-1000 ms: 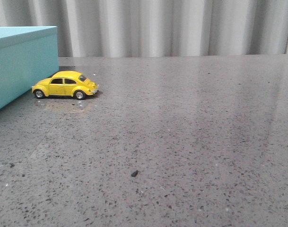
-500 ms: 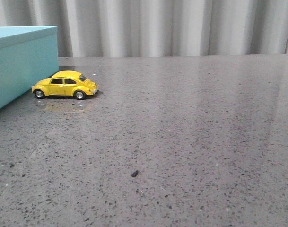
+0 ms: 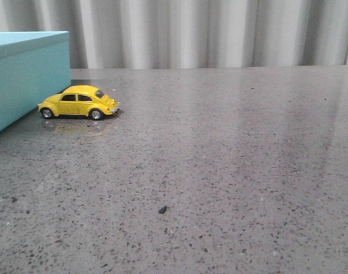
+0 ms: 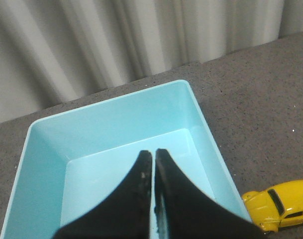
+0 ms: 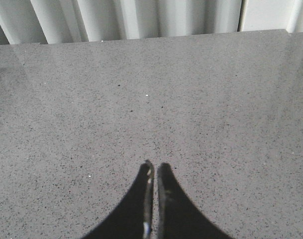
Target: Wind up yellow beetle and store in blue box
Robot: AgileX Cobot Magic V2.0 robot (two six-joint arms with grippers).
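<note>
Jaws, right: I see the right gripper [image 5: 152,167] pinched together, only a sliver between the black fingertips, nothing held; it hangs over bare grey speckled table [image 5: 201,109].
Jaws, left: my left gripper [image 4: 153,154] is likewise clamped to a thin slit and grips nothing; it hangs above the open blue box [image 4: 42,134], whose pale interior I can see into.
Debris: a small dark speck [image 3: 162,209] lies on the table near my front camera.
Beetle: the yellow beetle [image 3: 79,103] stands on its wheels on the table, side-on, its far end close against the box corner; whether it touches I cannot tell.
Box: the blue box sits at the left edge of the front view.
Backdrop: a pleated grey curtain [image 3: 208,31] hangs behind the table.
</note>
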